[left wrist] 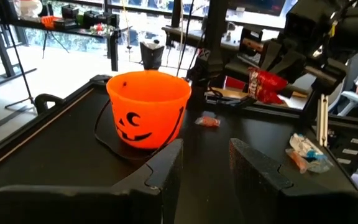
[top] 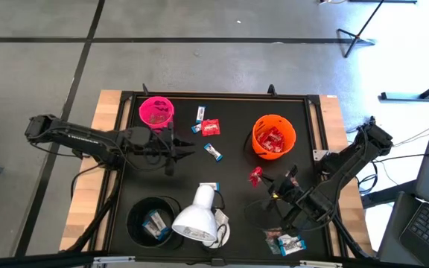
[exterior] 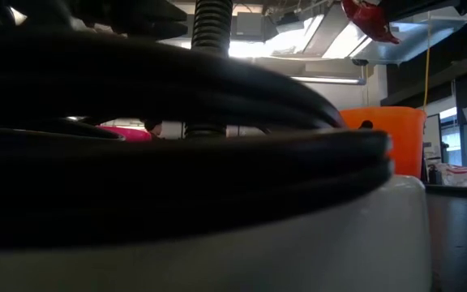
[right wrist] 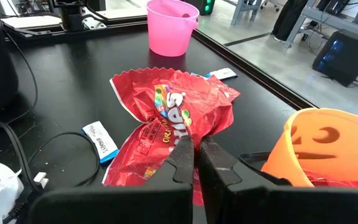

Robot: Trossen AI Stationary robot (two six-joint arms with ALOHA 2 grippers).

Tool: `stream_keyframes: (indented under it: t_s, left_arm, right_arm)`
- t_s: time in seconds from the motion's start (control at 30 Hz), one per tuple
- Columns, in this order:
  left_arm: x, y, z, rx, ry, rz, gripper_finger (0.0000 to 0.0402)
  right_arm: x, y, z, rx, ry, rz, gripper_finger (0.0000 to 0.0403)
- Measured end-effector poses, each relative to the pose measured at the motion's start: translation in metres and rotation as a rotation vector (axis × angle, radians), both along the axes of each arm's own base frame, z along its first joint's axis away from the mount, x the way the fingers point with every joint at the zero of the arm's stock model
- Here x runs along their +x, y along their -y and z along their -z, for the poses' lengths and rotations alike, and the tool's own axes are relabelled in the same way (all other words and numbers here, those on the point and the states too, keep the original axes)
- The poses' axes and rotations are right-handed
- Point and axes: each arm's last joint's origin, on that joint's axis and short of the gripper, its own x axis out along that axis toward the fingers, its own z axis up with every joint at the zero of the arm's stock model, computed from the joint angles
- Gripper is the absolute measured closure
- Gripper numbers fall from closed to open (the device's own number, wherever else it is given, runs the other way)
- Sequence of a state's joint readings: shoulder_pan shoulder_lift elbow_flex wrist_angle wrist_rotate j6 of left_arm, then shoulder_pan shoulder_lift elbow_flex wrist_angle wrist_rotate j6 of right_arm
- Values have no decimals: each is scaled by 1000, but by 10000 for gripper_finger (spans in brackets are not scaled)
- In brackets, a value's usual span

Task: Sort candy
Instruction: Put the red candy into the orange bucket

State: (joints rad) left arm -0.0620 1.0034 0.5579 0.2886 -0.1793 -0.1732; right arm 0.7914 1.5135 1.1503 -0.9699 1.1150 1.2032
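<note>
My right gripper [top: 265, 179] is shut on a red crinkly candy packet [right wrist: 173, 118], held above the table just on the near side of the orange cup [top: 274, 136], which has red packets in it. My left gripper [left wrist: 205, 163] hovers open with nothing between its fingers, left of the table's middle, pointing at the orange cup [left wrist: 148, 109]. Loose candy lies on the black table: a white-and-blue bar [top: 200, 113], a red packet [top: 211, 128], another bar [top: 213, 152], and a small pinkish piece [left wrist: 207, 121]. My right gripper pinches the red packet's crumpled near edge [right wrist: 185, 142] between its two fingers. The fingers come from the table's right and near side, slanting slightly down. The packet sticks out beyond the fingertips, lifted clear of the table [left wrist: 265, 84].
A pink cup [top: 156, 112] stands far left, and a black cup [top: 153, 221] with candy near left. A white lamp head [top: 197, 216] lies beside the black cup and a blurred black cable fills most of the low view. More white-and-blue candy [top: 285, 242] lies near right.
</note>
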Motion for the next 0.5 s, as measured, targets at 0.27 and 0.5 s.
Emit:
stream_keyframes:
  t_s: [0.27,0.5]
  left_arm:
    - [0,0,1,0,-5,0,279]
    - [0,0,0,0,-3,0,279]
  right_arm:
    - [4,5,0,-2,-5,19,398]
    - [4,4,0,5,-9,15,398]
